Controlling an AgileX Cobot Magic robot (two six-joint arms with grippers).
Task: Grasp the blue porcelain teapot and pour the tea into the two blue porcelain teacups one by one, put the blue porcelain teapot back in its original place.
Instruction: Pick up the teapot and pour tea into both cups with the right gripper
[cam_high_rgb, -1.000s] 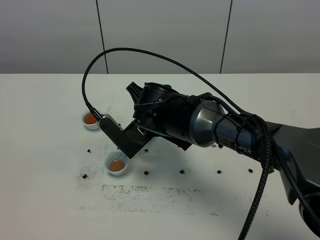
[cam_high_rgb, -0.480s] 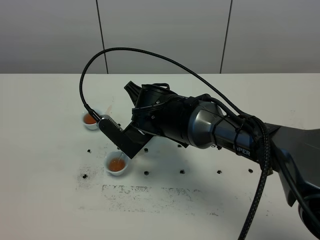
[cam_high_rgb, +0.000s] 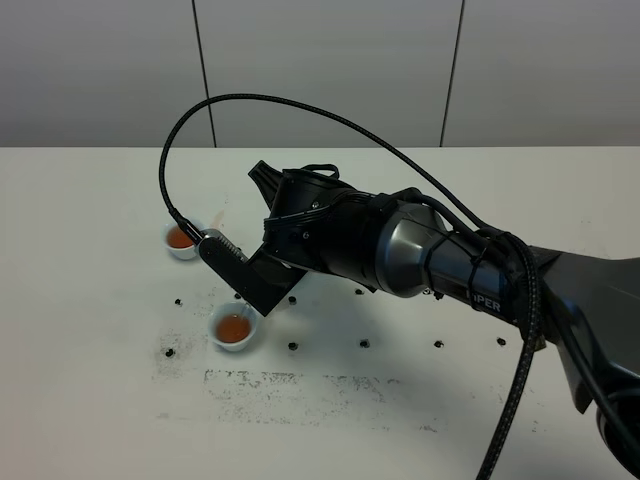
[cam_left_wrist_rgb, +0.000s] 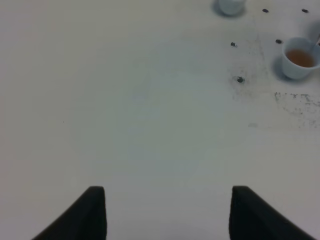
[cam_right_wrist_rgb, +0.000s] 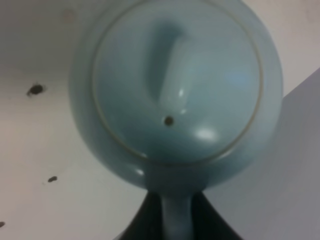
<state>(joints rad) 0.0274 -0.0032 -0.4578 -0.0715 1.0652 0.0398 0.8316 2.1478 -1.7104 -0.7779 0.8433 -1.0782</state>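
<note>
The blue porcelain teapot (cam_right_wrist_rgb: 175, 90) fills the right wrist view from above, showing its lid, knob and a small vent hole. My right gripper (cam_right_wrist_rgb: 176, 222) is shut on its loop handle. In the exterior view the right arm (cam_high_rgb: 340, 240) reaches across to the left and hides the teapot. Two blue porcelain teacups hold reddish-brown tea: the far one (cam_high_rgb: 181, 240) and the near one (cam_high_rgb: 233, 328), which sits just below the arm's wrist bracket. The left wrist view shows the near cup (cam_left_wrist_rgb: 300, 59) and the rim of the other cup (cam_left_wrist_rgb: 230, 6). My left gripper (cam_left_wrist_rgb: 170, 212) hangs open over bare table, well away from them.
The white table (cam_high_rgb: 100, 400) carries small dark screw holes and a band of dark scuff marks (cam_high_rgb: 300, 385) in front of the near cup. A black cable (cam_high_rgb: 300, 110) loops high over the right arm. A grey panelled wall stands behind the table.
The right arm has shifted slightly to the left and back, mostly in the first half second. The thin stream into the near cup still shows. The cups have not moved.
</note>
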